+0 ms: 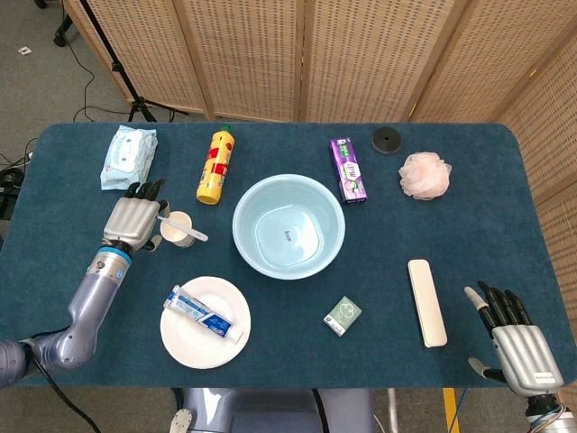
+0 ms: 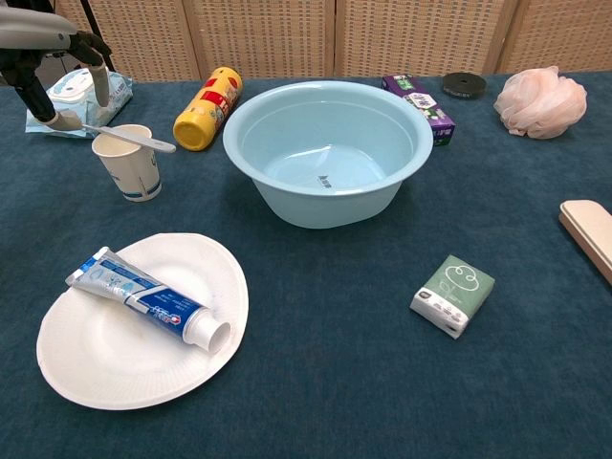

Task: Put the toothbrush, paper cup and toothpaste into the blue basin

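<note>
A paper cup (image 1: 178, 229) stands left of the blue basin (image 1: 270, 212), with a white toothbrush (image 1: 180, 225) lying across its rim. The toothpaste tube (image 1: 206, 313) lies on a white plate (image 1: 194, 347) near the front. My left hand (image 1: 135, 216) hovers just left of the cup, fingers apart over the brush's head. In the chest view that left hand (image 2: 48, 57) hangs over the toothbrush (image 2: 129, 137), its thumb tip at the bristle end; the cup (image 2: 129, 164), basin (image 2: 325, 206) and toothpaste (image 2: 143, 298) show too. My right hand (image 1: 516, 336) lies open at the front right.
A wet-wipes pack (image 1: 129, 156), a yellow bottle (image 1: 215, 165), a purple box (image 1: 348, 170), a black disc (image 1: 387, 140) and a pink bath sponge (image 1: 424, 175) line the back. A white case (image 1: 426, 300) and a small green pack (image 1: 343, 315) lie front right.
</note>
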Motion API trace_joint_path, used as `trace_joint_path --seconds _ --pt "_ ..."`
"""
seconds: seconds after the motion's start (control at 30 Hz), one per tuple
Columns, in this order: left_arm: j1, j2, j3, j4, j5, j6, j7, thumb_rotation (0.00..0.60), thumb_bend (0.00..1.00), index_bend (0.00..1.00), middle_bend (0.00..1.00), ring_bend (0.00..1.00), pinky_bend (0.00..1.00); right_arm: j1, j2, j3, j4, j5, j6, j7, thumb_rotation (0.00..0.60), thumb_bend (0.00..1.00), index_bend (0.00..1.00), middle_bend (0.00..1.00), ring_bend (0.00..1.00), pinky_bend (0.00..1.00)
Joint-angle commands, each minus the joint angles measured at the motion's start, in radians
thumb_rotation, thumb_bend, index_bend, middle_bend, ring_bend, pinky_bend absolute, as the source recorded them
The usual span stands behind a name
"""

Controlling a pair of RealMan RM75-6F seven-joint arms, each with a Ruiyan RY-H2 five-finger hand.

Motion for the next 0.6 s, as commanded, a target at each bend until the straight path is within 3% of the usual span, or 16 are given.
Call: trace_joint_path --seconds 0.03,0.6 --pt "-0.016 -0.017 0.005 0.021 -0.017 -0.016 0.001 0.6 0.32 0.42 0.0 0.0 0.03 -0.008 0.004 -0.002 0.0 -0.005 0.013 0.007 0.6 0.09 0.0 0.0 0.0 0.0" --pt "-0.063 -0.065 0.029 0.037 -0.052 0.021 0.035 0.6 0.36 0.42 0.0 0.0 0.03 -0.022 0.026 0.001 0.009 -0.017 0.04 0.062 0.6 0.09 0.0 0.0 0.0 0.0"
